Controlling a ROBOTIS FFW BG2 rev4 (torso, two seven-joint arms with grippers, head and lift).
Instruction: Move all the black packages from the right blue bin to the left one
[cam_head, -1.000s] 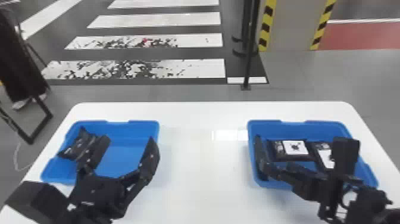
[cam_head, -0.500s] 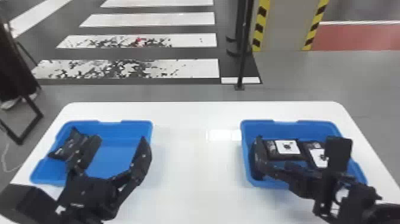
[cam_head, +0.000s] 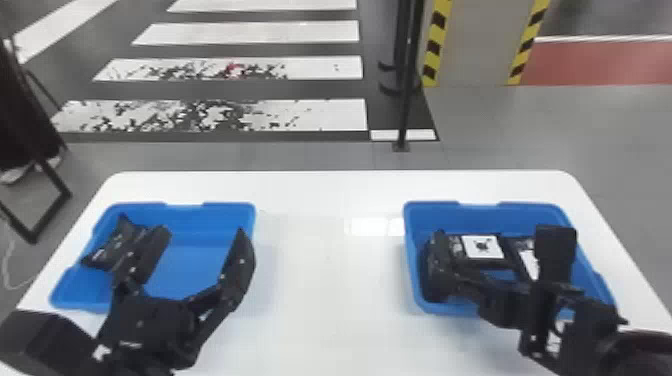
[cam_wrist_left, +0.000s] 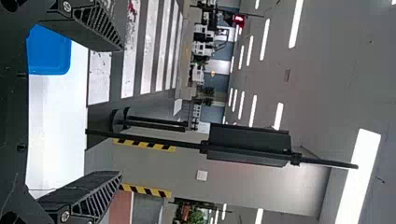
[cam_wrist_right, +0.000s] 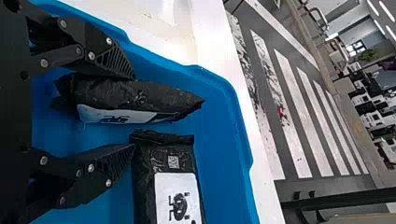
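The left blue bin (cam_head: 215, 212) and the right blue bin (cam_head: 525, 212) stand well apart on a white surface (cam_head: 320, 310).

In the left bin, a black package (cam_head: 107, 252) lies toward the left wall, partly behind a finger of the left tool (cam_head: 202, 232). In the head view that tool reaches across the near part of the bin with its two fingers spread wide. In the left wrist view nothing is held between the fingers; neither of them touches the package.

The right tool (cam_head: 439, 265) is inside the right bin, toward its left side. In the right wrist view, the fingers of the right tool (cam_wrist_right: 134, 112) stand partly open around a dark package with a white label (cam_wrist_right: 135, 98). One finger is right beside this package, and a gap shows between the package and the other finger, so it is not clamped. The tip of that second finger meets the end of a flat package with a square code (cam_wrist_right: 170, 161); contact cannot be told. This flat package lies near the far wall, its white label facing up. Just to its right in the head view is another labelled package (cam_head: 529, 262), partly hidden behind the right arm (cam_head: 555, 250).

Past the surface are a striped crossing (cam_head: 250, 32) and a thin black pole (cam_head: 407, 100).
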